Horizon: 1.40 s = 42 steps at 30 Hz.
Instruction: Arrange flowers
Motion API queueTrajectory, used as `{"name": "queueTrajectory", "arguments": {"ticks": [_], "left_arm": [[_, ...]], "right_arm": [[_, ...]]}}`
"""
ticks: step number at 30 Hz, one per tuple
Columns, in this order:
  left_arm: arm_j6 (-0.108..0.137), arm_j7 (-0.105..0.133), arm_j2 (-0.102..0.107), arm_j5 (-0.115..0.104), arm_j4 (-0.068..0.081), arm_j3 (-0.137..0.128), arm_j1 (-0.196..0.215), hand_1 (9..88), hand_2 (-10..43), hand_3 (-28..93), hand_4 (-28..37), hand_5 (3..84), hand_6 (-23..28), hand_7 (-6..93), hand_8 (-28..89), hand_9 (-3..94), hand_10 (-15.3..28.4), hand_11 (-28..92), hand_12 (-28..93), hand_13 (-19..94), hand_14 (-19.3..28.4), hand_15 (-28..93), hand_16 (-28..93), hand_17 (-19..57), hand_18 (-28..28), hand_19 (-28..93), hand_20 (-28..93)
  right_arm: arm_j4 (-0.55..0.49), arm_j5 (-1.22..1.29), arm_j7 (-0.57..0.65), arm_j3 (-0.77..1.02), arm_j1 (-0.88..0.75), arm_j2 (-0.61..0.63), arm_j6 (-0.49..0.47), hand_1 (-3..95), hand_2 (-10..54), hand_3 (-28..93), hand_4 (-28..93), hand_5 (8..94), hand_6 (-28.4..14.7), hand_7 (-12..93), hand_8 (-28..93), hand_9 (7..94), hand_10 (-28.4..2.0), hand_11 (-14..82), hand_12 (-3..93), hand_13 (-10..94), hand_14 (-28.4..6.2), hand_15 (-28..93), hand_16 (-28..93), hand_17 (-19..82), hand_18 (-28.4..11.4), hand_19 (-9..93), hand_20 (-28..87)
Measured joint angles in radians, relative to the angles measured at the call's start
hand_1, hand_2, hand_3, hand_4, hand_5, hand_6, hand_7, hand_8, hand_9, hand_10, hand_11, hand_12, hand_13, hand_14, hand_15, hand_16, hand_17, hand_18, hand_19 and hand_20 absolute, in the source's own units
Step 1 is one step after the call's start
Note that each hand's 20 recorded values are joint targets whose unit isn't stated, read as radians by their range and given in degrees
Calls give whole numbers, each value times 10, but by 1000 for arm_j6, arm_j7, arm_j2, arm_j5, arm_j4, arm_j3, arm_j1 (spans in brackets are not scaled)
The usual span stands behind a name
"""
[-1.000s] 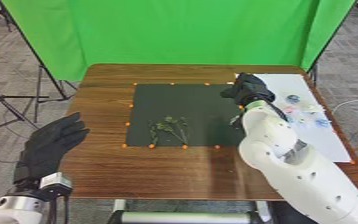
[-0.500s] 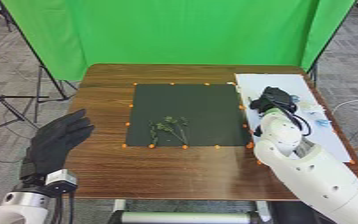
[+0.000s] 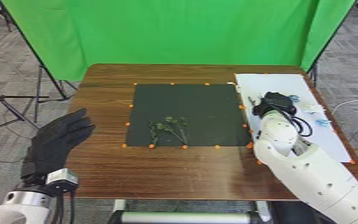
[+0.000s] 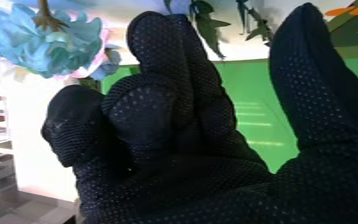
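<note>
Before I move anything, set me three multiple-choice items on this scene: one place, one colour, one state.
1. Where is the black-gloved right hand?
A. Over the black square mat
B. Over the white rectangular sheet
C. Beyond the table's far edge

2. What colour is the big ruffled flower with the brown stem in the right wrist view?
A. Light blue
B. Red
C. Yellow

3. How is the black-gloved left hand?
A. Clenched in a fist
B. Gripping a flower
C. Open and empty

Key:
1 B: the head view shows the hand above the sheet.
2 A: its layered petals are pale blue.
3 C: its fingers stretch out straight with nothing in them.
</note>
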Motion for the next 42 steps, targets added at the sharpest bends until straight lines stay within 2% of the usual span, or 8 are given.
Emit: {"name": "queueTrajectory", "arguments": {"ticks": [5, 9, 12, 15, 19, 27, 36, 42], "left_arm": [[-1, -5, -3, 0, 0, -2, 0, 265, 45, 818, -209, 421, 118, 175, -102, 365, 212, 336, 98, 224, 268, 609, -137, -100, 217, 593, 57], [-5, -14, -8, 2, 0, -5, -1, 266, 46, 817, -210, 421, 117, 175, -102, 365, 211, 336, 98, 224, 268, 608, -137, -100, 217, 593, 56], [-6, -18, -10, 3, 0, -6, -3, 266, 45, 818, -209, 421, 117, 176, -102, 364, 210, 336, 98, 224, 269, 608, -137, -100, 217, 593, 56], [-8, -23, -13, 6, 1, -8, -5, 266, 46, 817, -210, 421, 117, 176, -102, 365, 211, 336, 98, 224, 268, 608, -138, -100, 217, 593, 56], [-9, -27, -16, 8, 1, -9, -8, 267, 47, 816, -210, 421, 118, 175, -102, 365, 210, 336, 98, 224, 268, 607, -138, -100, 216, 593, 56], [-10, -29, -17, 8, 1, -9, -8, 266, 48, 816, -209, 421, 118, 176, -102, 364, 209, 336, 97, 224, 268, 607, -138, -100, 216, 593, 56], [-10, -31, -20, 8, 0, -12, -6, 266, 47, 817, -209, 422, 118, 175, -102, 364, 210, 337, 97, 224, 268, 608, -137, -100, 216, 593, 56], [-9, -30, -21, 8, -1, -16, 0, 267, 48, 816, -209, 422, 118, 175, -101, 364, 210, 336, 97, 224, 268, 608, -138, -100, 217, 593, 56]], "right_arm": [[-7, -7, 6, 5, -2, -5, -38, 357, -67, 763, -223, 711, -93, 204, -95, 680, -200, 529, 234, 741, -112, 774, 218, 602, -150, 932, 355], [-21, -10, 20, 17, -2, -13, -120, 379, -75, 766, -223, 721, -87, 232, -90, 684, -198, 534, 238, 742, -111, 772, 218, 600, -152, 932, 354], [-33, -9, 29, 23, -4, -15, -164, 449, -91, 741, -259, 756, -77, 244, 90, 715, -180, 535, 245, 753, -107, 767, 215, 601, -153, 932, 359], [-30, -10, 32, 31, -4, -21, -174, 506, -76, 713, -274, 800, -62, 259, 127, 763, -157, 519, 268, 771, -95, 757, 216, 610, -153, 932, 373], [-16, -10, 35, 41, 0, -34, -184, 524, -51, 714, -280, 822, -41, 276, 165, 799, -150, 522, 259, 796, -86, 748, 223, 625, -154, 932, 395], [-1, -13, 25, 45, 1, -37, -168, 522, -46, 753, -282, 832, -42, 272, 231, 809, -147, 543, 264, 809, -77, 755, 236, 633, -156, 932, 432], [3, -13, 18, 33, -13, -19, -53, 511, -50, 775, -269, 844, -44, 270, 243, 819, -147, 546, 265, 821, -75, 757, 240, 644, -154, 932, 449], [0, -25, 12, -2, -1, 1, -10, 508, -53, 778, -260, 853, -47, 261, 249, 825, -146, 545, 265, 826, -75, 756, 242, 648, -156, 932, 456]]}}
